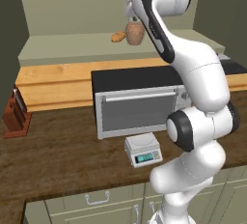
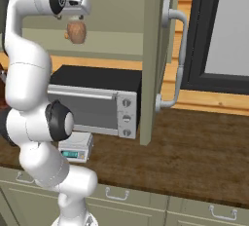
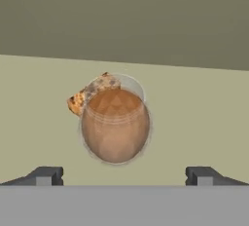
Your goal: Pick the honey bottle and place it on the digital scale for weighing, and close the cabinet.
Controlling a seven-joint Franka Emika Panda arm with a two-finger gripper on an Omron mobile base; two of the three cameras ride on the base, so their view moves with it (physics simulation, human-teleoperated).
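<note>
The honey bottle (image 1: 135,34) (image 2: 76,31) (image 3: 115,125), a rounded amber jar, stands on the shelf inside the open cabinet (image 1: 72,44). My gripper (image 2: 71,18) (image 3: 124,175) hangs just above it, open. In the hand view the fingertips (image 3: 46,175) stand wide apart on either side and short of the bottle, not touching it. The cabinet's sage-green door (image 2: 153,59) stands open, edge-on, with its silver bar handle (image 2: 179,59) facing right. The digital scale (image 1: 142,147) (image 2: 75,145) lies on the wooden counter in front of the toaster oven, bare on top.
An orange-brown bread lump (image 1: 117,36) (image 3: 80,101) lies against the bottle's far left side. A silver toaster oven (image 1: 140,102) (image 2: 97,98) sits under the shelf. A knife block (image 1: 17,114) stands at the counter's left. A dark window frame (image 2: 199,30) is right of the door.
</note>
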